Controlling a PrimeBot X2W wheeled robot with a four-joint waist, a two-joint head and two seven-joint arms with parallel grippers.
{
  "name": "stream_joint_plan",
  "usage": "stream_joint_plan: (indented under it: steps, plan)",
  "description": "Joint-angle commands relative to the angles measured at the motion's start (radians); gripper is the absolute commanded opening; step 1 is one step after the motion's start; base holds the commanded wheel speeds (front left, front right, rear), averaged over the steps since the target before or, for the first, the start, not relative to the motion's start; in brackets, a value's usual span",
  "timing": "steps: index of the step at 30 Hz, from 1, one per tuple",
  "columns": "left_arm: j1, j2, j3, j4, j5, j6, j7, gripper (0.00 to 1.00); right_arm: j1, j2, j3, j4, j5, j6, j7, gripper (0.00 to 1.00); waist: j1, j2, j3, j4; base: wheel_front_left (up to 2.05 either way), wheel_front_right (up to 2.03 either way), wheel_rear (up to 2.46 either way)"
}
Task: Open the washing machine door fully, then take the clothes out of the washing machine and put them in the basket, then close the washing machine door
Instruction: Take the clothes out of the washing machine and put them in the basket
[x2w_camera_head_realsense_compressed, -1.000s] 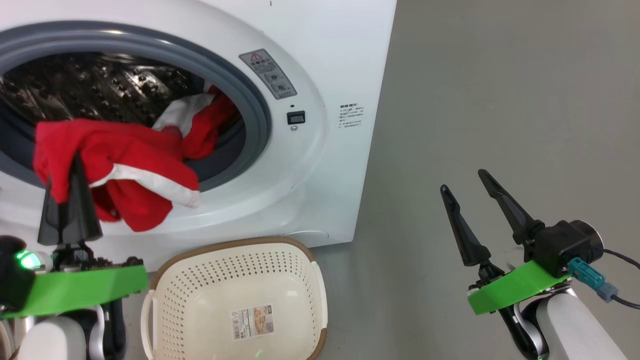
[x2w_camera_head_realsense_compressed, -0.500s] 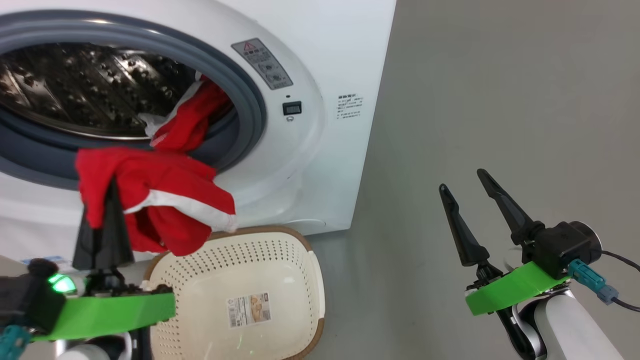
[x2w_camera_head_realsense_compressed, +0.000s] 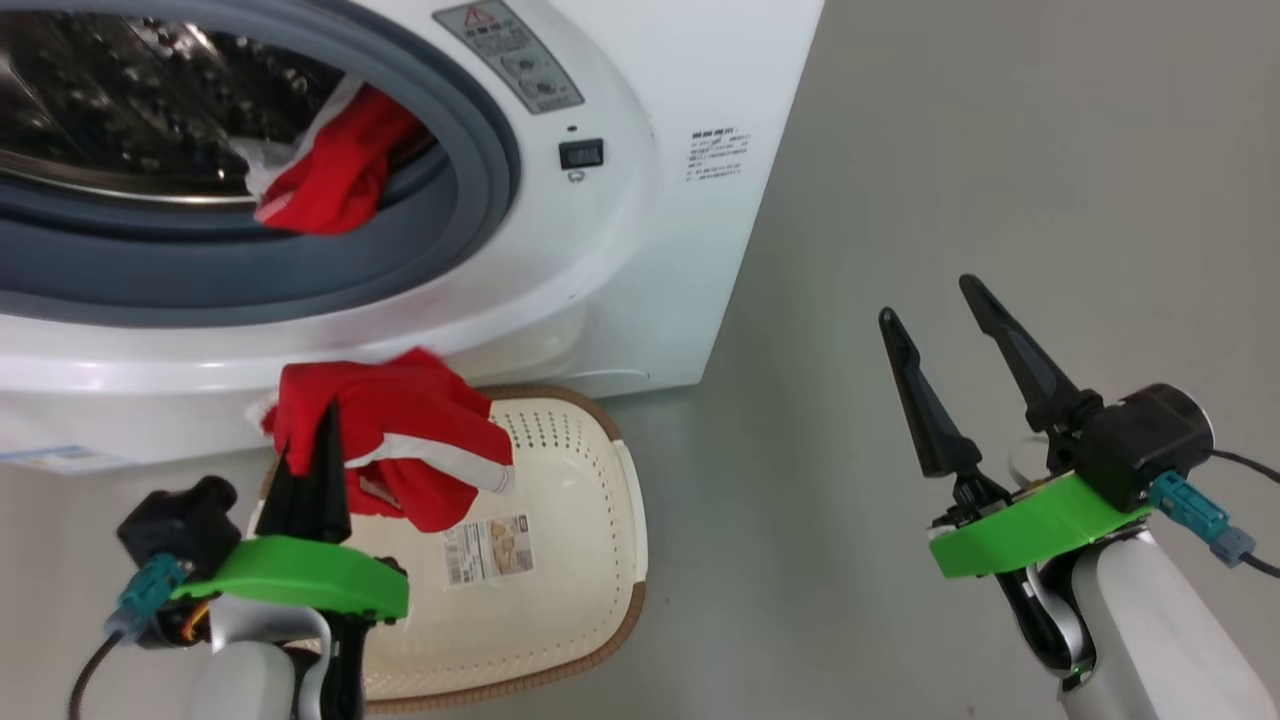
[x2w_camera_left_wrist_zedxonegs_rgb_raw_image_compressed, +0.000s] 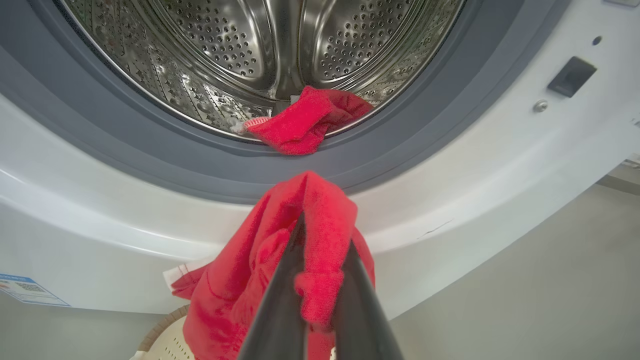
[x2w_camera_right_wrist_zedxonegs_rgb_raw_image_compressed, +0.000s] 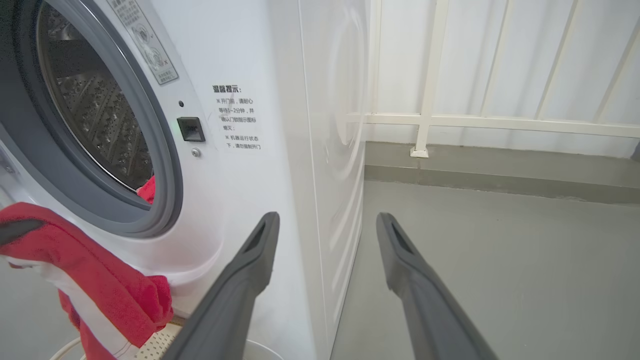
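My left gripper (x2w_camera_left_wrist_zedxonegs_rgb_raw_image_compressed: 322, 240) has its two long dark fingers clamped on a fold of a bright red fabric garment with a white band (x2w_camera_head_realsense_compressed: 420, 450). It hangs from my tips over the back left corner of the small cream-white perforated plastic basket with the brown woven-look rim (x2w_camera_head_realsense_compressed: 628, 510). I cannot tell whether its lower edge touches the basket. My right gripper (x2w_camera_head_realsense_compressed: 925, 298) hangs well apart to the right, fingers spread wide and holding nothing.

As I judge it, the task is about midway. The mouth of the white front-loading washing machine (x2w_camera_head_realsense_compressed: 640, 250) is clear, so the door must be open; how wide I cannot tell. One piece is out but not yet let go. A second red garment with white trim (x2w_camera_head_realsense_compressed: 340, 170) lies at the lip of the perforated steel drum (x2w_camera_left_wrist_zedxonegs_rgb_raw_image_compressed: 240, 50), against the grey rubber ring (x2w_camera_head_realsense_compressed: 300, 270). It has yet to come out, and then the door must be shut.

The basket stands on a smooth grey floor (x2w_camera_head_realsense_compressed: 1000, 150) just beside the machine's front. Beyond the machine a white railing (x2w_camera_right_wrist_zedxonegs_rgb_raw_image_compressed: 430, 75) lines a pale wall.
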Motion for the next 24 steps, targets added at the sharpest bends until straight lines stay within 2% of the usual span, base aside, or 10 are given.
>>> stream_joint_plan:
  steps: [1, 8, 16, 20, 24]
  plan:
    - [-0.031, 0.012, 0.025, 0.012, -0.009, -0.01, -0.013, 0.0, -0.021, -0.006, 0.018, -0.029, -0.002, 0.005, -0.006, 1.0, 0.0, -0.0001, 0.043, 0.0, 0.0, 0.0, 0.0]
    - [-0.142, 0.012, 0.002, 0.287, -0.042, -0.037, -0.012, 0.0, -0.056, -0.005, 0.025, -0.033, -0.003, 0.005, -0.006, 1.0, 0.0, -0.0001, 0.113, -0.011, 0.0, 0.0, 0.0]
    - [-0.276, 0.014, -0.028, 0.589, -0.061, -0.064, 0.059, 0.0, -0.089, 0.001, 0.033, -0.036, -0.001, 0.005, -0.006, 1.0, 0.0, -0.0001, 0.181, -0.042, 0.0, 0.0, 0.0]
    - [-0.337, 0.016, -0.033, 0.711, -0.081, -0.085, 0.113, 0.0, -0.103, 0.005, 0.035, -0.039, 0.0, 0.005, -0.006, 1.0, 0.0, -0.0001, 0.21, -0.057, 0.0, 0.0, 0.0]
    - [-0.388, 0.025, -0.037, 0.809, -0.084, -0.086, 0.13, 0.0, -0.108, 0.01, 0.038, -0.041, -0.001, 0.005, -0.006, 1.0, 0.0, -0.0001, 0.235, -0.07, 0.0, 0.0, 0.0]
